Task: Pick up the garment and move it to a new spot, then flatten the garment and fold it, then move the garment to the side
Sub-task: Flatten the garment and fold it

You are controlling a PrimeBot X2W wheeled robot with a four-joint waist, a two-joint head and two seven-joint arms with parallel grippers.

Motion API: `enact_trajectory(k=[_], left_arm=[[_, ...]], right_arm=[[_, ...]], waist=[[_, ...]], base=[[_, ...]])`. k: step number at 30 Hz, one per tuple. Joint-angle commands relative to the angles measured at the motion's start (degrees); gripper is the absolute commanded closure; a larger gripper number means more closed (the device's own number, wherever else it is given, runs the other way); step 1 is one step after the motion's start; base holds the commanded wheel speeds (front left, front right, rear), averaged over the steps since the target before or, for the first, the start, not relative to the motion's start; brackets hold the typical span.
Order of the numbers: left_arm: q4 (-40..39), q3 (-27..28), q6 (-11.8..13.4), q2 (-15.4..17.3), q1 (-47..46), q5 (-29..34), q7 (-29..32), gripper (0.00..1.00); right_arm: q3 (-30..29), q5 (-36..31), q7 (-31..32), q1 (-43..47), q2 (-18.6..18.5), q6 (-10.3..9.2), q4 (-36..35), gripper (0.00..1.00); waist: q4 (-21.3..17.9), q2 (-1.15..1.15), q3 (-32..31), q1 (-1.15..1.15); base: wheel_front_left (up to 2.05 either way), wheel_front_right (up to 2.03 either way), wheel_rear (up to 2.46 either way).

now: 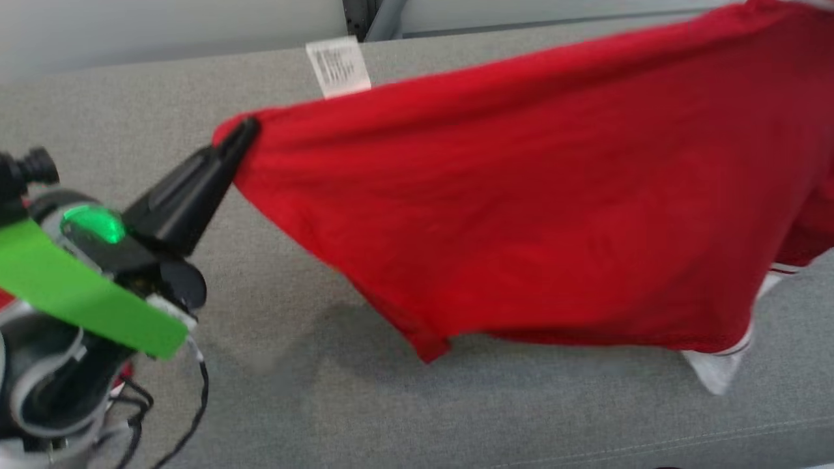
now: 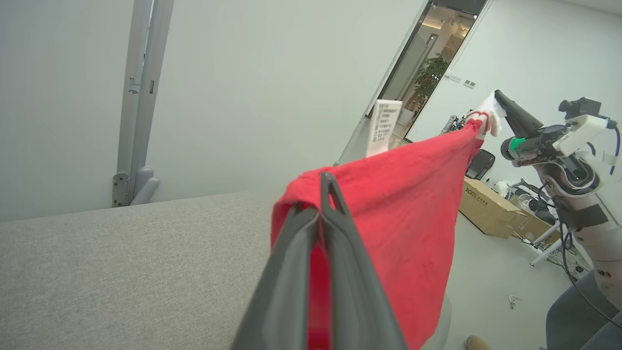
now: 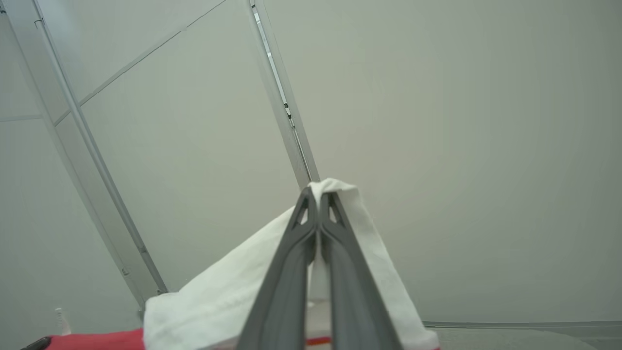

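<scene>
Left gripper (image 1: 240, 135) clenched on red garment (image 1: 521, 215) corner at 9 o'clock; right gripper (image 3: 318, 194) clamped on white trim (image 3: 218, 301) — cloth stretched aloft over grey surface (image 1: 273, 404), likely for spreading flat.

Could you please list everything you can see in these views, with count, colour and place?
Garment: one, red with white trim, stretched between both grippers, its lower edge hanging clear of the surface.
Label: one, white, sticking up from the garment's top edge.
Surface: one, grey fabric, under the garment.
Box: one, brown cardboard, on the floor beyond the garment in the left wrist view.
Plant: one, green, far back in the left wrist view.
Left gripper: one, dark, shut on the garment's red corner.
Right gripper: one, dark, shut on a white part of the garment.
</scene>
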Motion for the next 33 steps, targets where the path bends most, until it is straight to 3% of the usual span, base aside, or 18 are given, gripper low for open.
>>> enact_trajectory(k=[1,4,9,12,17,18,21,24,28,33], left_arm=[[1.87,0.02,0.70,0.69,-4.17,-0.32,1.36,1.00],[9.12,-1.57,1.96,-0.08,-15.61,-0.03,5.31,1.00],[25.95,-3.82,2.82,-3.88,-36.82,6.20,4.68,1.00],[36.41,-4.51,2.52,-5.80,-49.25,11.90,0.15,1.00],[52.51,-5.39,2.76,-7.33,-64.45,23.19,-14.91,1.00],[52.51,-5.39,2.76,-7.33,-64.45,23.19,-14.91,1.00],[59.39,-6.31,0.23,-9.13,-68.73,25.97,-23.95,1.00],[64.34,-9.77,-1.84,-9.06,-67.53,29.36,-32.44,1.00],[67.09,-14.79,-2.87,-9.46,-58.93,30.27,-36.82,1.00],[59.31,-17.60,-2.95,-6.10,-39.07,28.02,-37.29,1.00]], right_arm=[[0.50,-1.61,1.05,-3.78,1.01,0.01,2.18,1.00],[2.16,-7.72,4.55,-16.47,5.69,0.00,11.33,1.00],[4.27,-24.61,7.23,-40.43,19.50,0.01,25.77,1.00],[1.90,-35.54,3.98,-53.10,27.11,0.00,33.65,1.00],[0.34,-47.31,-4.70,-65.62,36.39,0.01,40.73,1.00],[0.34,-47.31,-4.70,-65.62,36.39,0.01,40.73,1.00],[2.97,-48.34,-7.06,-66.81,38.25,0.00,42.26,1.00],[7.42,-46.02,-8.07,-61.33,36.38,0.00,40.95,1.00],[13.00,-39.23,-10.16,-46.25,31.25,0.01,33.75,1.00],[16.82,-30.30,-13.30,-19.22,25.30,0.01,24.64,1.00]], waist=[[0.11,0.00,5.69,0.00],[0.76,0.00,10.25,0.00],[1.81,0.00,17.68,0.00],[1.93,0.00,21.27,0.00],[1.24,0.00,25.28,0.00],[1.24,0.00,25.28,0.00],[0.87,0.00,26.63,0.00],[1.02,0.00,26.62,0.00],[0.92,0.00,24.10,0.00],[-0.53,0.00,19.86,0.00]], base=[[0.00,0.00,0.00],[0.00,0.00,0.00],[0.00,0.00,0.00],[0.00,0.00,0.00],[0.00,0.00,0.00],[0.00,0.00,0.00],[0.00,0.00,0.00],[0.00,0.00,0.00],[0.00,0.00,0.00],[0.00,0.00,0.00]])
